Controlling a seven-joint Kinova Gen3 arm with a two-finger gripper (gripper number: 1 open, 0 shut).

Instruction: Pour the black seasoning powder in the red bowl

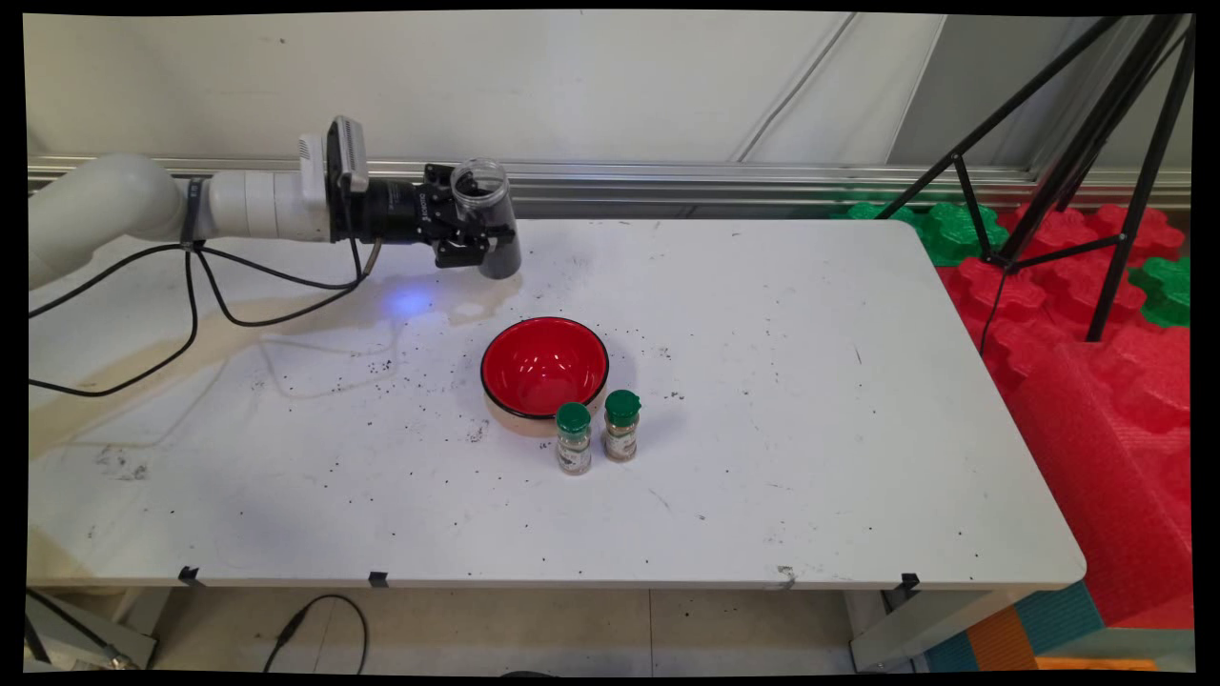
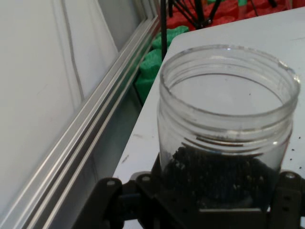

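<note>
My gripper (image 1: 477, 233) is shut on a clear open-topped plastic jar (image 1: 484, 214), held upright above the table's far left part. The hand view shows the jar (image 2: 224, 124) close up, lidless, with dark grains filling its bottom part, and the black linkage (image 2: 143, 200) clamped around its middle. A red bowl (image 1: 544, 366) with a black rim sits on the table below and to the right of the jar, empty inside. Two small spice jars with green caps (image 1: 574, 438) (image 1: 621, 426) stand side by side just in front of the bowl.
Dark grains are scattered over the white table (image 1: 810, 429) around the bowl. Black cables (image 1: 191, 305) hang from the arm at left. A black tripod (image 1: 1077, 162) and red and green foam blocks (image 1: 1096, 314) stand past the table's right edge. A metal rail (image 2: 90, 138) runs along the wall.
</note>
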